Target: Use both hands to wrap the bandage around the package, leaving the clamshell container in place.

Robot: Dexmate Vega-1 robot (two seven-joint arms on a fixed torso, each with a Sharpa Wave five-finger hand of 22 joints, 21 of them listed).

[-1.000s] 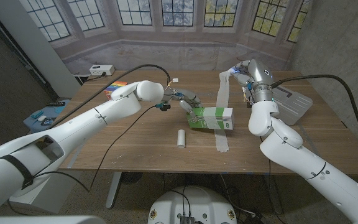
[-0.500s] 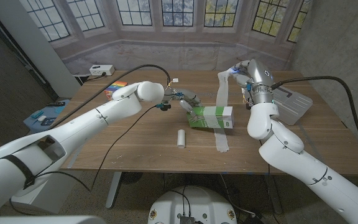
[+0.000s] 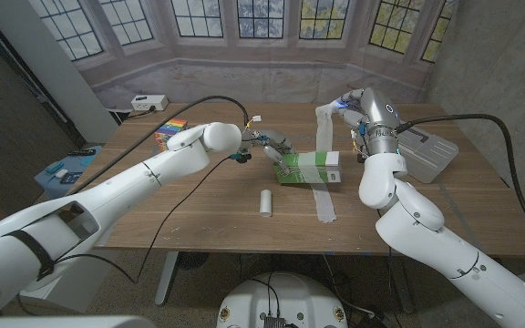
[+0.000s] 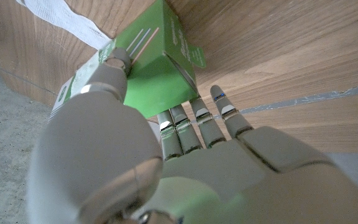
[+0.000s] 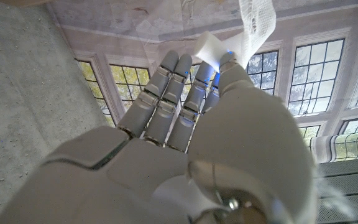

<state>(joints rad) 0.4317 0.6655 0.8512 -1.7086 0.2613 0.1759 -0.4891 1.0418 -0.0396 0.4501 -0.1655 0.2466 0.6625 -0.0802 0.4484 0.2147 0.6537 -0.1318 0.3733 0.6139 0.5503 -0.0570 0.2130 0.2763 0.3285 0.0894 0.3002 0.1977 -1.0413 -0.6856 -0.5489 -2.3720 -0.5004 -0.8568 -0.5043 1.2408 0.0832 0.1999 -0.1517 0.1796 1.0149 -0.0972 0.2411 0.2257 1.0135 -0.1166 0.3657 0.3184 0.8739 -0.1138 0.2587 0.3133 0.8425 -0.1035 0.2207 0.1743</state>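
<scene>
Bandage [image 3: 323, 150] held up over the package [image 3: 310, 169], both hands busy.
Right hand [image 3: 347, 103] pinched the bandage's upper end above the table [image 3: 199, 205]; in the right wrist view the white strip sat between thumb and fingertips [image 5: 225, 62]. The strip ran down across the green package and trailed onto the wood toward the near edge. Left hand [image 3: 272, 148] gripped the package's left end, thumb on the near side and fingers on the far side. A clamshell container [image 3: 429, 151] lay at the table's right, apart from the package. A small white roll [image 3: 265, 202] lay near the front.
</scene>
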